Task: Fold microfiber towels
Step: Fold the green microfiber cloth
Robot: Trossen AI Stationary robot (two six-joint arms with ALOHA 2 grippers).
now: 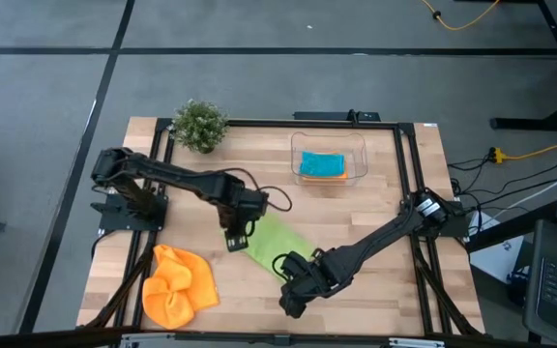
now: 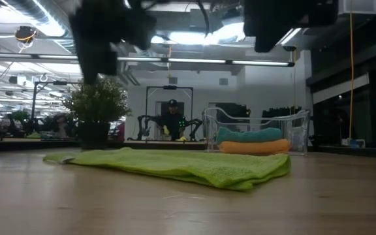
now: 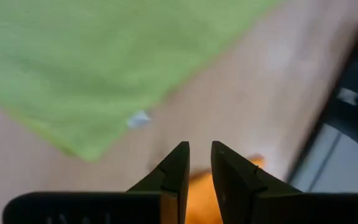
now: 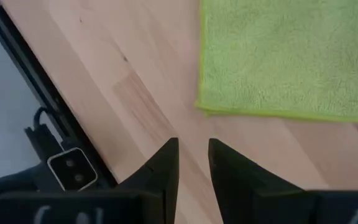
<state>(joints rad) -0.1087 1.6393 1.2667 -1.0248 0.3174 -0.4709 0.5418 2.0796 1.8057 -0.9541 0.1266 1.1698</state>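
plant (image 1: 200, 125): far edge, clear of arms
tub (image 1: 329, 158): 2 towels (image 1: 322, 165) inside
loose: 1 green towel (image 1: 274, 241), 1 orange towel (image 1: 177, 285)
left gripper (image 1: 237, 235), right gripper (image 1: 289, 290): narrow gap, nothing held

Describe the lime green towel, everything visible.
The lime green towel is a fuzzy microfiber cloth lying flat on the wooden table near its middle, folded over: the right wrist view shows stacked layers along one edge, and the low view shows a thicker rounded fold at one end. A small pale tag sticks out at one edge. The left gripper and the right gripper sit at opposite ends; neither holds it.
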